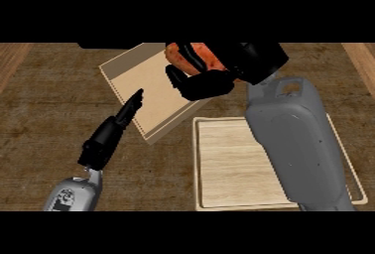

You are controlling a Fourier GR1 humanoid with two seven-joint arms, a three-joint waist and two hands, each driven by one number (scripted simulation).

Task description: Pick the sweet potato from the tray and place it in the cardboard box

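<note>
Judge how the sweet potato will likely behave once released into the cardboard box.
The sweet potato, held in the right hand over the cardboard box, looks rounded, so it may roll. It seems stiff and probably won't deform.

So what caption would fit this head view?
Right hand holds the sweet potato over the cardboard box; the tray lies in front of it.

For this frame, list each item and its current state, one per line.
sweet potato: held in the right hand, above the cardboard box
right hand: curled round the sweet potato
left hand: open, fingers straight, beside the box
cardboard box: open, nothing seen inside
tray: sweet potato gone from it
</note>
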